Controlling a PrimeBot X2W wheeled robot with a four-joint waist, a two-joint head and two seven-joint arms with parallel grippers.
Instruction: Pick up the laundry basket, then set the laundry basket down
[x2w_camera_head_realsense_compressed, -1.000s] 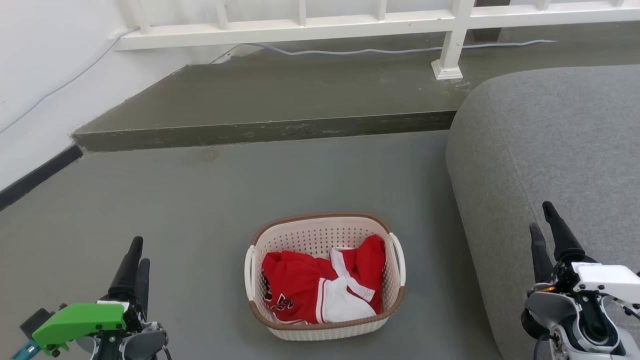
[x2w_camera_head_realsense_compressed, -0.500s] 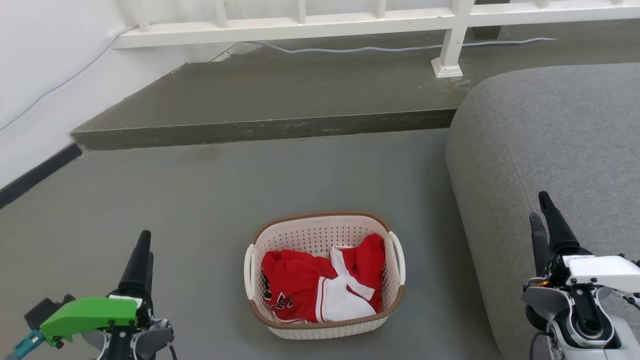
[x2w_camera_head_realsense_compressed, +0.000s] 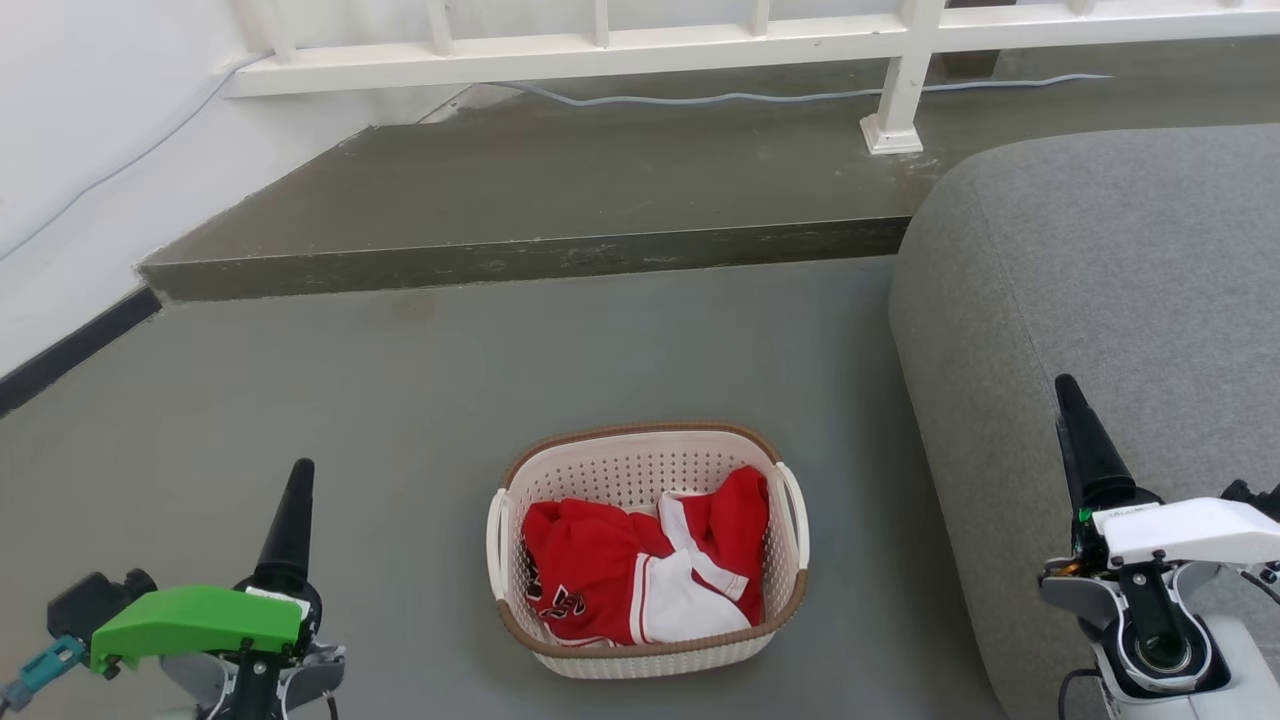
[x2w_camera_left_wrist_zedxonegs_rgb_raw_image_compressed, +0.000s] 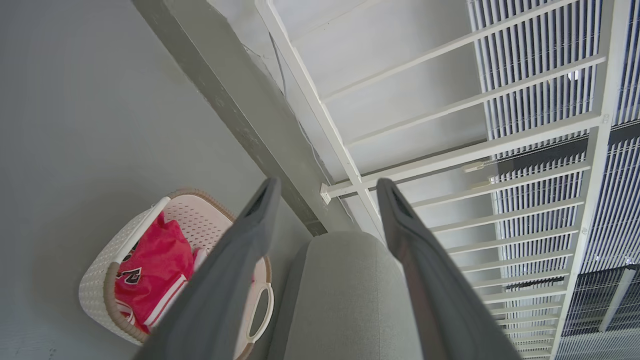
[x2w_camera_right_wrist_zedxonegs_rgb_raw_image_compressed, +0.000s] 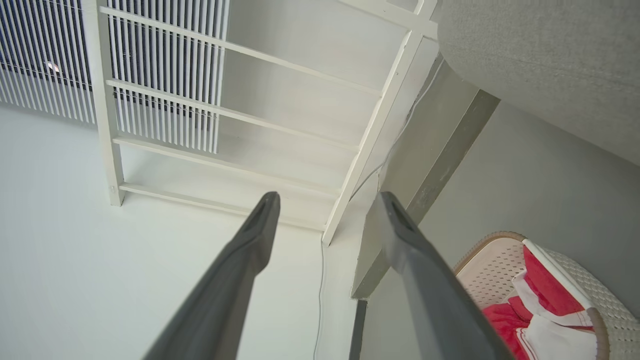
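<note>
The laundry basket (x2w_camera_head_realsense_compressed: 600, 478) sits on the grey floor in the lower middle of the head view, cream-white and perforated with a brown rim and white side handles, holding red and white clothing (x2w_camera_head_realsense_compressed: 640, 575). My left gripper (x2w_camera_head_realsense_compressed: 299, 470) is at the lower left, well left of the basket, its fingers turned edge-on. My right gripper (x2w_camera_head_realsense_compressed: 1067, 385) is at the lower right, over the sofa's edge. In the left wrist view the basket (x2w_camera_left_wrist_zedxonegs_rgb_raw_image_compressed: 100, 280) lies lower left of the open left gripper (x2w_camera_left_wrist_zedxonegs_rgb_raw_image_compressed: 327, 187). In the right wrist view the basket (x2w_camera_right_wrist_zedxonegs_rgb_raw_image_compressed: 575, 280) is at lower right of the open right gripper (x2w_camera_right_wrist_zedxonegs_rgb_raw_image_compressed: 327, 199). Both grippers are empty.
A grey sofa (x2w_camera_head_realsense_compressed: 1120, 300) fills the right side, close to the basket. A raised dark step (x2w_camera_head_realsense_compressed: 540, 260) crosses behind the basket, with a white railing (x2w_camera_head_realsense_compressed: 900, 90) and a cable on it. A white wall (x2w_camera_head_realsense_compressed: 70, 150) with dark skirting runs along the left.
Both grippers have rolled about their wrists so the fingers now line up edge-on in the head view. The basket has not moved.
</note>
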